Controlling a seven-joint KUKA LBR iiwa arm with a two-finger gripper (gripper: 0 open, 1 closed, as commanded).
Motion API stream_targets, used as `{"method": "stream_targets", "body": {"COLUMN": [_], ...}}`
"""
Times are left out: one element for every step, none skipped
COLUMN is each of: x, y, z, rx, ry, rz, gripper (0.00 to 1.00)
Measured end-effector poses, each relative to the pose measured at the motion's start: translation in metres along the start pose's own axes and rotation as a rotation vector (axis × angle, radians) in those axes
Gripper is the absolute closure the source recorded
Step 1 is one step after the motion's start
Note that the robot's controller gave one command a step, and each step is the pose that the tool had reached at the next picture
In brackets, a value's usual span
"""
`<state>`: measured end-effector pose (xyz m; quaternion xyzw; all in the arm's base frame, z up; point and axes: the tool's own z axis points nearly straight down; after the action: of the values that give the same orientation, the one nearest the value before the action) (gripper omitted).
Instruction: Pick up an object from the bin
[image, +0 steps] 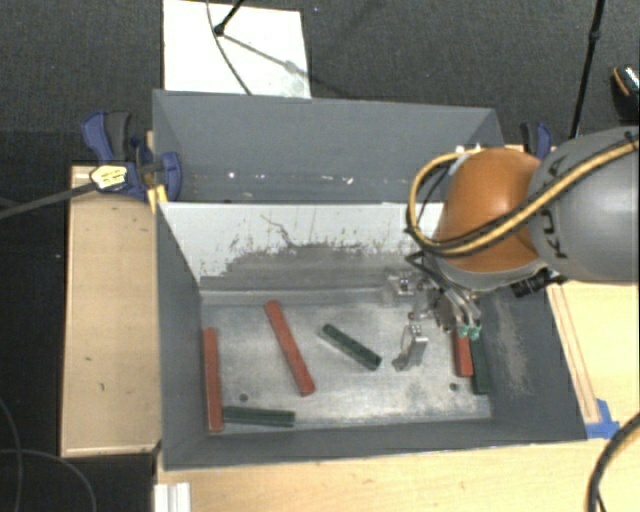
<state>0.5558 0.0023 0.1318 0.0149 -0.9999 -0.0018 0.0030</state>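
Dark green rectangular stick (350, 346) lies flat on the grey metal bin (180, 300) floor at frame centre, just left of the gripper (409, 353). The gripper's opening cannot be told. A short red stick (461, 356) lies just right of it, and a long red stick (289, 348) lies further left.

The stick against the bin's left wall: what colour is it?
That stick is reddish-brown; the camera view shows it best.
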Motion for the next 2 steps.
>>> {"method": "stream_targets", "body": {"x": [0.031, 0.048], "y": [0.034, 0.037], "z": [0.064, 0.021], "rx": [0.002, 0.004], "ry": [0.000, -0.008], "rz": [-0.037, -0.328], "gripper": [0.00, 0.00]}}
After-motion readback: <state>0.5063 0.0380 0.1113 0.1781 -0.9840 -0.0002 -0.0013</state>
